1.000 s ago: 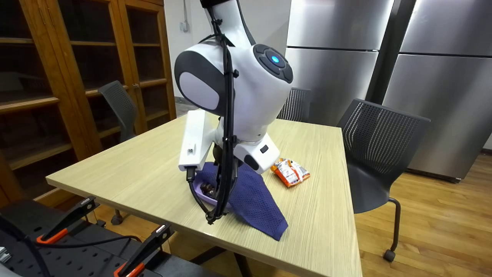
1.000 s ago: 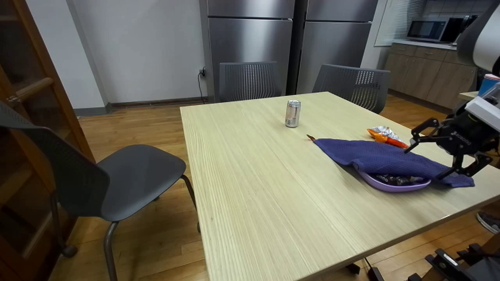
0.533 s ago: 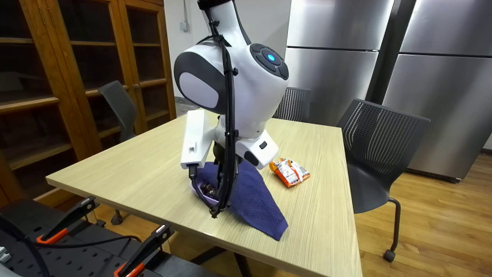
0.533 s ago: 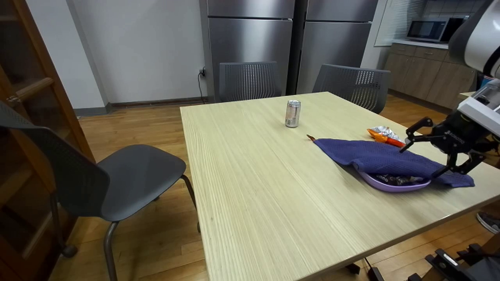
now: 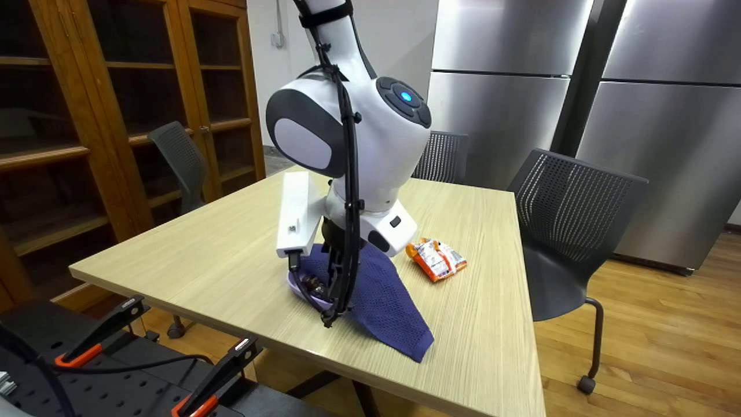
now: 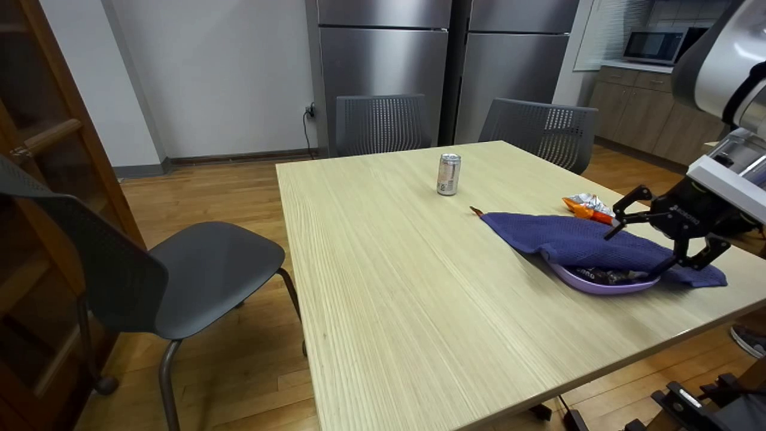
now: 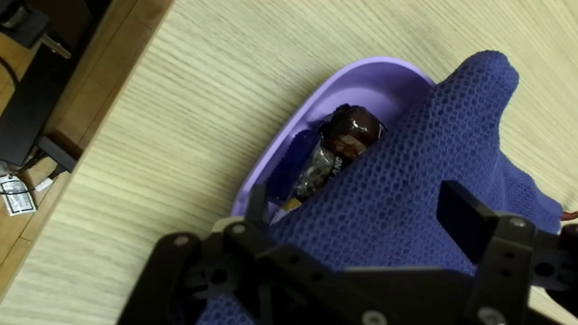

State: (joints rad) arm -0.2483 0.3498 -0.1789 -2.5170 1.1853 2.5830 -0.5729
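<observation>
Your jaws stand wide open above the worktop (image 6: 389,251), with nothing gripped between them. The blue cloth (image 7: 388,216) lies below them, draped over a purple bowl (image 7: 384,74). The relation to watch is how the cloth runs: in the wrist view its long axis slants from upper right to lower left, while the gap between your jaws spans left to right, so the gap crosses the cloth at an angle rather than square.

At the left of that view, one finger (image 7: 258,203) appears just by the bowl's uncovered rim, beside the cloth's edge; the opposite finger (image 7: 463,219) is over the cloth itself. The cloth therefore fills most of the gap, running on past your jaws at both ends. You can't tell from these views whether either tip touches fabric or rim.

In the bowl's uncovered strip you can see wrapped snacks (image 7: 354,128). An orange packet (image 6: 586,206) lies just beside the cloth in both exterior views, and in an exterior view a drink can (image 6: 448,175) stands upright, well apart from your jaws.
</observation>
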